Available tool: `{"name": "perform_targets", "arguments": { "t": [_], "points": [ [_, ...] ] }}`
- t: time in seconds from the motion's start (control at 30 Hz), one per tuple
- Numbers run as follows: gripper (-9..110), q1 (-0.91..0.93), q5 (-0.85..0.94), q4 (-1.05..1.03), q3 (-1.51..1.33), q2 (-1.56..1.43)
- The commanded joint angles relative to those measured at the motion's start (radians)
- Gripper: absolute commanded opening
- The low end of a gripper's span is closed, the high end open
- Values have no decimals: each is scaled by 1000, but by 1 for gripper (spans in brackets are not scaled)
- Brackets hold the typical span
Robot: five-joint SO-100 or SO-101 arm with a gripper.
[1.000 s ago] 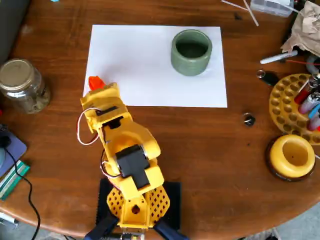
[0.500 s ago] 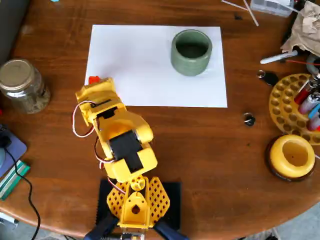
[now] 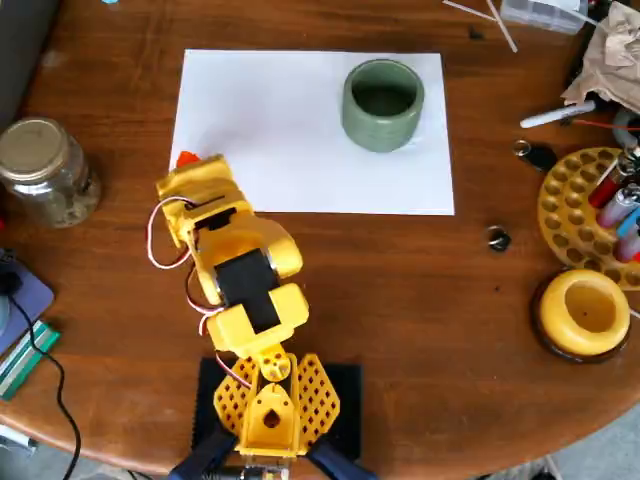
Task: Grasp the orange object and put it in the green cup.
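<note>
Overhead view of the worktop (image 3: 400, 300), a round brown wooden surface carrying a white paper sheet (image 3: 280, 120). The yellow arm (image 3: 240, 270) reaches from its clamped base at the bottom edge toward the sheet's lower left corner. The orange object (image 3: 187, 159) shows only as a small orange sliver at the upper left of the arm's head, right at the paper's left edge; the rest of it is covered by the arm. The gripper (image 3: 195, 170) sits directly over this spot, and its fingers are hidden beneath the wrist housing, so it cannot be determined whether they are apart, together, or clamped on the object.

The green cup (image 3: 383, 104) stands upright near the sheet's upper right corner, well apart from the arm, and its dark interior appears empty.

Task progress, as judged from this layout: the arm has arrived at the object, but the object has not reached the cup. It may or may not be held in the gripper at the pick-up point; the view is too obstructed to confirm grasp or lift. Remaining steps would be securing the grasp, if that is not already done, carrying the object rightward and up across the sheet, and releasing it into the cup.

Peripheral items: a glass jar (image 3: 45, 170) at left, a yellow perforated holder (image 3: 575, 215) with pens, and a yellow bowl-like holder (image 3: 585, 313) at right. No brand, label or writing is legible anywhere.
</note>
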State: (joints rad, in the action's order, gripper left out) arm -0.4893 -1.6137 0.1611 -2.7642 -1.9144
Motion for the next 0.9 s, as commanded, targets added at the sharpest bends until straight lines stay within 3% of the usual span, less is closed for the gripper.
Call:
{"name": "perform_targets", "arguments": {
  "t": [0.0, 0.2, 0.43, 0.87],
  "points": [
    [0, 15, -5, 14, 28, 0],
    [0, 31, -14, -5, 8, -61],
    [0, 147, -29, -255, 14, -365],
    [0, 408, 0, -275, 150, -391]
  ]
}}
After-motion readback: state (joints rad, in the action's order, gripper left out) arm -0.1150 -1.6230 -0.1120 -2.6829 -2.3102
